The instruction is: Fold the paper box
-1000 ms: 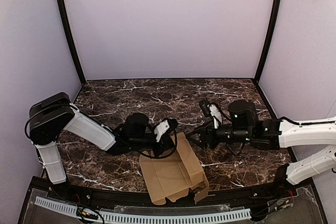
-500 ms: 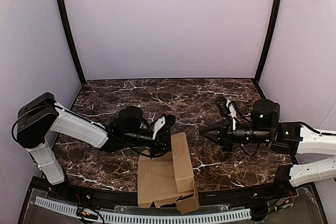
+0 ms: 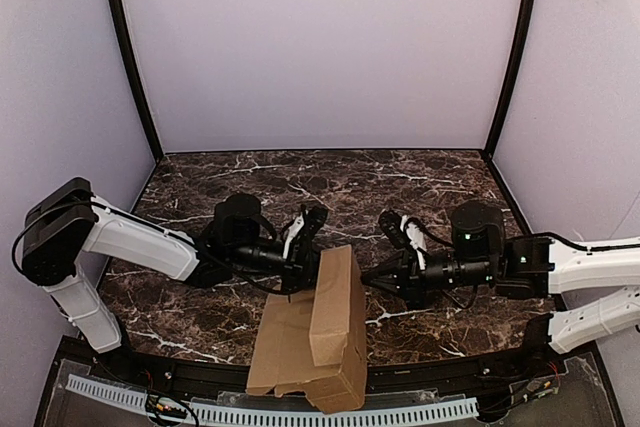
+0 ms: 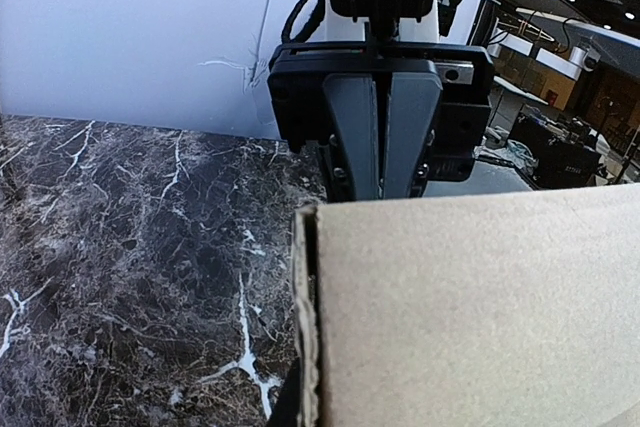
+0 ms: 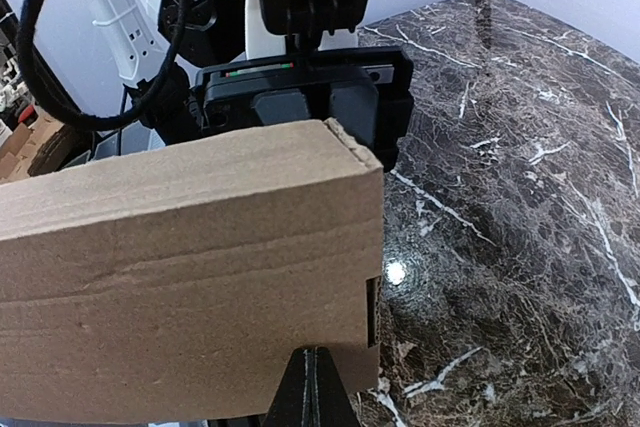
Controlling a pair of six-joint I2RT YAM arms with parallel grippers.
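The paper box (image 3: 335, 312) is brown cardboard held up over the table's near edge, with one long panel folded upright. My left gripper (image 3: 311, 247) is at the box's far end, shut on the cardboard. Its own fingers are hidden under the box (image 4: 470, 317) in the left wrist view. My right gripper (image 3: 372, 279) is shut, and its tips (image 5: 313, 387) touch the upper outer face of the upright panel (image 5: 180, 287). In the left wrist view the right gripper (image 4: 383, 142) shows just over the cardboard's top edge.
The dark marble table (image 3: 300, 187) has lilac walls on three sides. The box's near end hangs over the black front ledge (image 3: 200, 379), above a white ribbed strip (image 3: 120, 394). Both forearms lie low across the table's middle.
My right gripper drew back to the right and shut, then came in again against the panel. The box turned and moved left toward the near edge, and its side panel rose upright.
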